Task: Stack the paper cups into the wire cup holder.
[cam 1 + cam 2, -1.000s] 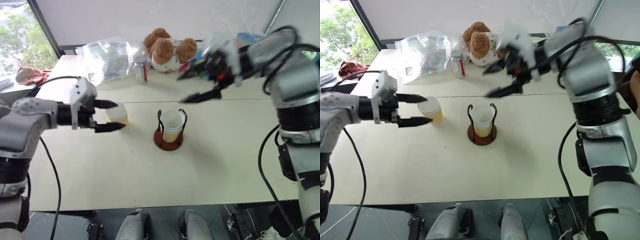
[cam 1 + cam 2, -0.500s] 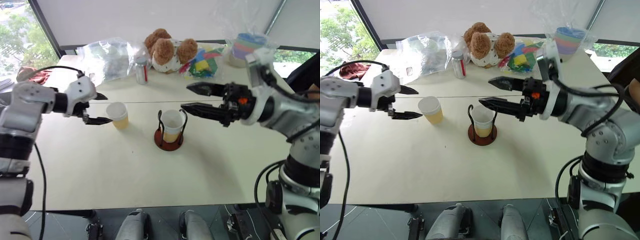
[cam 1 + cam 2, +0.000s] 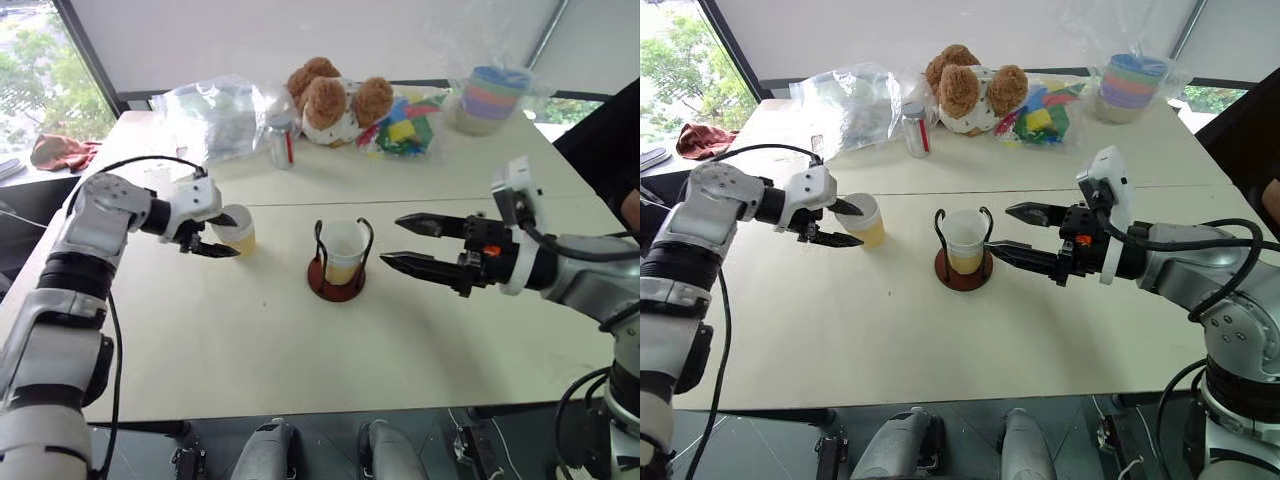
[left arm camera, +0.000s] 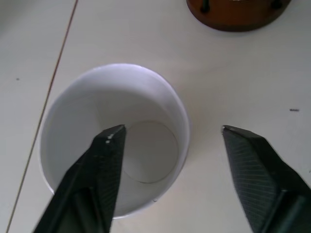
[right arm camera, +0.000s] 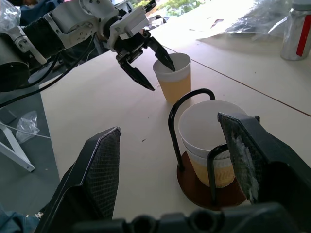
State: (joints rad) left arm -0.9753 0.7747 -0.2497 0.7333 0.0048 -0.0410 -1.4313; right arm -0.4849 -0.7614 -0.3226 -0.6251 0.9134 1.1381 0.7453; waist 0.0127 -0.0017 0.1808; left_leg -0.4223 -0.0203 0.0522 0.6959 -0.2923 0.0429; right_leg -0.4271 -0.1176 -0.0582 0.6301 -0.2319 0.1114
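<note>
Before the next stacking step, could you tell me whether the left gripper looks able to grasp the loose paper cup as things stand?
Probably yes: the left gripper straddles the loose paper cup's rim, one finger inside, one outside.

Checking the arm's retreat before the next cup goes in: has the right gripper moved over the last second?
Yes. The right gripper has moved back from near the teddy bear, now beside the wire cup holder, jaws open.
</note>
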